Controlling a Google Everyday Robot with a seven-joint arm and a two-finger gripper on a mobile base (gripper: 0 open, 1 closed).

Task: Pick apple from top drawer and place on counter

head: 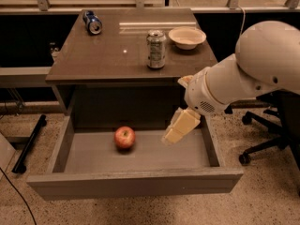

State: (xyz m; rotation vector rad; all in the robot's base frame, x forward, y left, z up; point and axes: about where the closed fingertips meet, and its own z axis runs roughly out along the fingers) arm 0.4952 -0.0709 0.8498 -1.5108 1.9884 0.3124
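The red apple (124, 137) with yellowish patches lies on the grey bottom of the open top drawer (136, 182), left of its middle. My gripper (179, 127) hangs over the right half of the drawer, to the right of the apple and apart from it, its cream fingers pointing down and left. The white arm reaches in from the right. The dark brown counter (112, 55) lies above and behind the drawer.
On the counter stand an upright soda can (156, 48) and a cream bowl (187, 37); a blue can (92, 22) lies on its side at the back left. An office chair base (262, 144) stands at the right. A dark bar (29, 144) lies on the floor at the left.
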